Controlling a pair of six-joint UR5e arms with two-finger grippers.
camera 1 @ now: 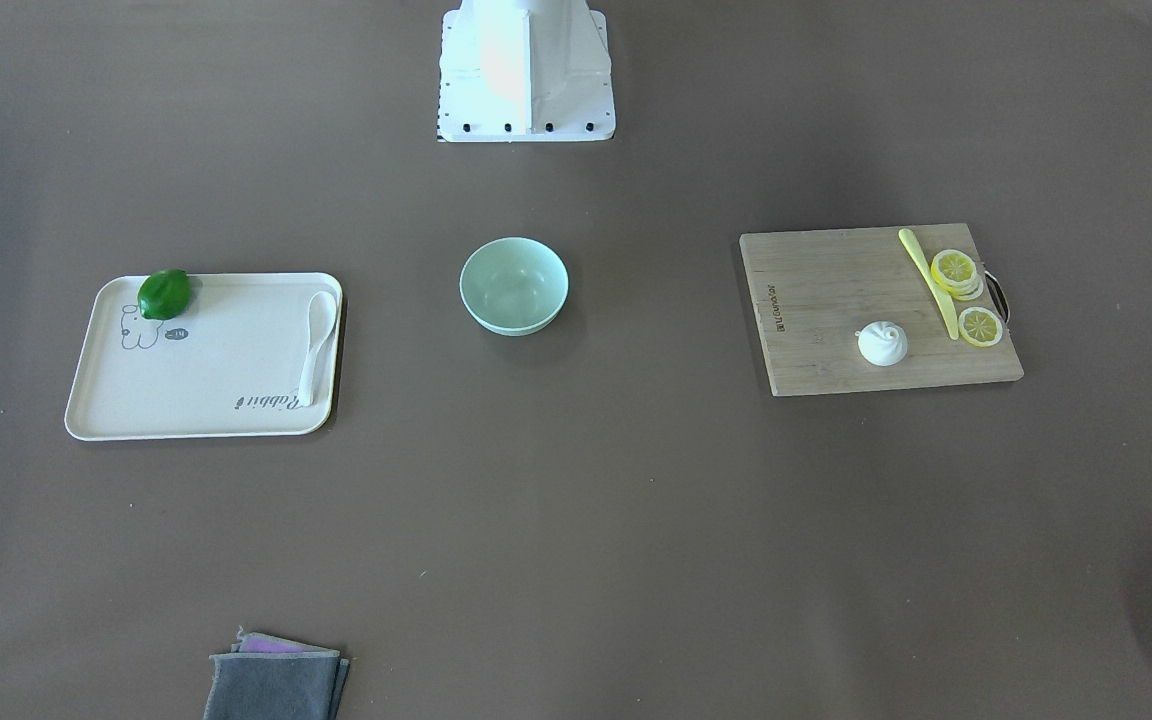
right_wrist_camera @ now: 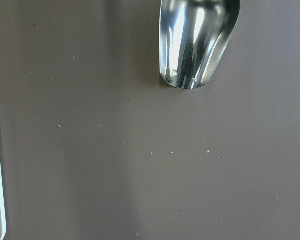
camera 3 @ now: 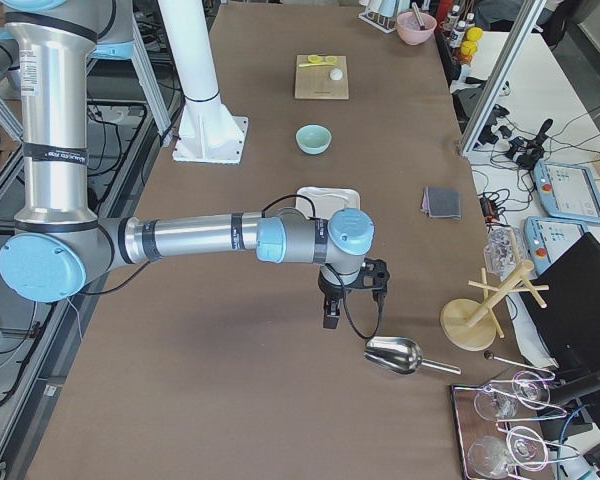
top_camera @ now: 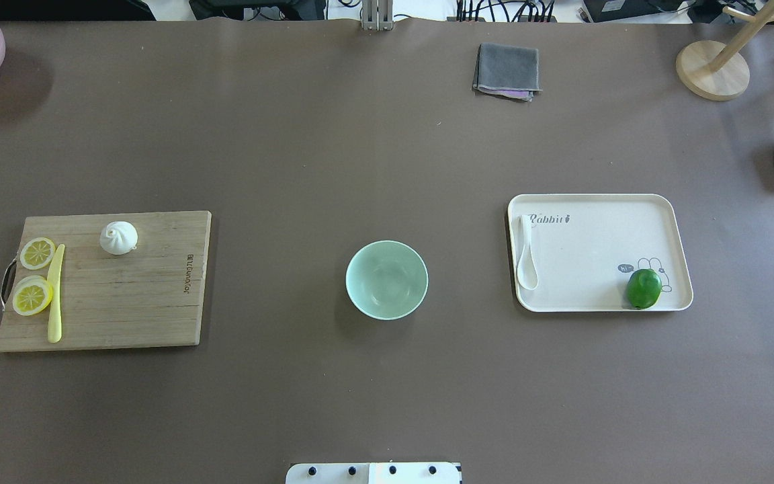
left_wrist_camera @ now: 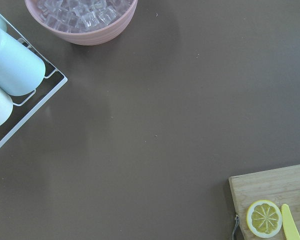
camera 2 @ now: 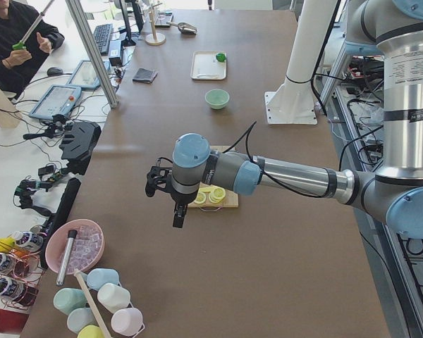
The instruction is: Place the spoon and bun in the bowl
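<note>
The bowl (top_camera: 387, 279) stood upright at the middle of the table (top_camera: 333, 148), with nothing visible inside it; the spoon (top_camera: 527, 259) lay on the cream tray (top_camera: 588, 255) on the robot's right, flat along the tray edge nearest the bowl, its scoop towards the robot and its handle pointing away; a green lime (top_camera: 643, 288) sat at the tray's opposite near corner, well apart from the spoon. The bun (top_camera: 119, 238) rested on the wooden cutting board (top_camera: 132, 302) on the robot's left, close to the board's far edge, pleats upward; a yellow knife (top_camera: 56, 293) and lemon slices (top_camera: 31, 296) lay by the board's handle end, apart from the bun. A folded grey cloth (top_camera: 506, 70) lay near the far side of the table.

The left gripper (camera 2: 178, 217) hung above bare table beyond the board's outer end, touching nothing; only the side view showed it, so whether its fingers were parted or closed could not be told; its wrist camera saw a corner of the board and a pink bowl of ice (left_wrist_camera: 82, 17). The right gripper (camera 3: 330, 315) hung above the table between the tray and a metal scoop (right_wrist_camera: 197, 40), nothing visibly in it; its state likewise could not be told.
</note>
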